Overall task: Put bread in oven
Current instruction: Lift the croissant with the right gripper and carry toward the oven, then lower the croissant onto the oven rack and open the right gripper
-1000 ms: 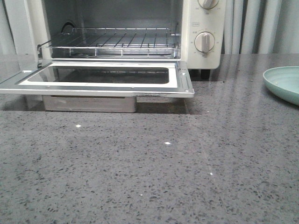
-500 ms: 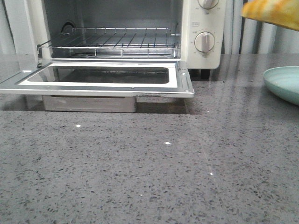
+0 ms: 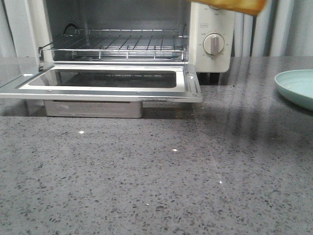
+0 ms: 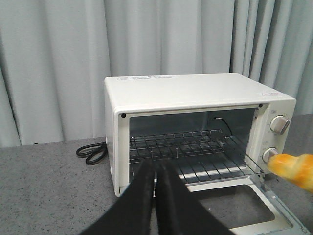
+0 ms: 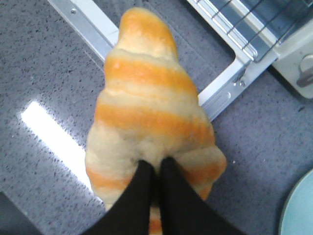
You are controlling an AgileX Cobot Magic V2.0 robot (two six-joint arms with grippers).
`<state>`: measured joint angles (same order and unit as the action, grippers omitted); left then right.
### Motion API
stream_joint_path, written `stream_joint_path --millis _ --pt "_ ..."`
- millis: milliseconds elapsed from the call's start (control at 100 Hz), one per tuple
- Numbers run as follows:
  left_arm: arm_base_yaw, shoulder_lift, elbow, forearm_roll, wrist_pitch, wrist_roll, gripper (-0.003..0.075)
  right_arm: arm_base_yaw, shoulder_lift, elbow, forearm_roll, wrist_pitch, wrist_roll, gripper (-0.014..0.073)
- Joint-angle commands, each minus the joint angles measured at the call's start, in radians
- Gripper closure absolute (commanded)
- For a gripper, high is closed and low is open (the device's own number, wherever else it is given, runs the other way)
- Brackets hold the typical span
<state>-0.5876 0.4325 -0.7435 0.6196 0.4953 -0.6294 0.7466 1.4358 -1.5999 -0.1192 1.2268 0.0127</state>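
R gripper (image 5: 150, 169) jaws pinch the striped golden-orange croissant-shaped bread (image 5: 149, 103), held high above the grey speckled tabletop (image 3: 156, 176) w/ the cream-white toaster oven (image 4: 195, 98) door open below-left. L gripper (image 4: 155, 169) jaws pressed together, empty.

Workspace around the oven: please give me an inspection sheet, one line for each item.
Surface: grey speckled counter, bare in front.
Job's things: oven door fully open, wire rack empty; bread held in the air above the door's corner.
Clutter: pale green plate at the right, nothing seen on it.
Grippers: right claw shut on the bread; left claw shut, empty.
Cables: black cord coiled beside the oven.
Surroundings: grey curtain.
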Motion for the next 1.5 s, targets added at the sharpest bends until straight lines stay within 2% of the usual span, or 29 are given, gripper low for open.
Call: stream_joint_path --millis 0,160,410,580,930,1169,1289,1489 --pt "0.001 0.009 -0.034 0.02 -0.058 -0.01 0.0742 0.005 0.039 -0.088 -0.069 -0.052 -0.013 0.0661" --pt "0.001 0.009 -0.034 0.018 -0.058 -0.01 0.0742 0.005 0.166 -0.207 -0.171 -0.075 -0.013 0.0661" --pt "0.001 0.009 -0.034 0.018 -0.058 -0.01 0.0742 0.007 0.338 -0.356 -0.2 -0.179 -0.083 0.0661" --pt "0.001 0.009 -0.034 0.014 -0.058 -0.01 0.0742 0.007 0.429 -0.425 -0.3 -0.204 -0.088 0.0661" --pt "0.001 0.009 -0.034 -0.002 -0.058 -0.01 0.0742 0.005 0.509 -0.443 -0.473 -0.285 -0.088 0.0661" --pt "0.001 0.009 -0.034 -0.016 -0.058 -0.01 0.0742 -0.007 0.539 -0.443 -0.48 -0.302 -0.088 0.0656" --pt "0.001 0.009 -0.034 -0.019 -0.058 -0.01 0.0742 -0.009 0.539 -0.448 -0.48 -0.334 -0.088 0.0557" --pt "0.001 0.007 -0.034 -0.032 -0.058 -0.01 0.0742 -0.013 0.539 -0.453 -0.48 -0.387 -0.088 0.0204"
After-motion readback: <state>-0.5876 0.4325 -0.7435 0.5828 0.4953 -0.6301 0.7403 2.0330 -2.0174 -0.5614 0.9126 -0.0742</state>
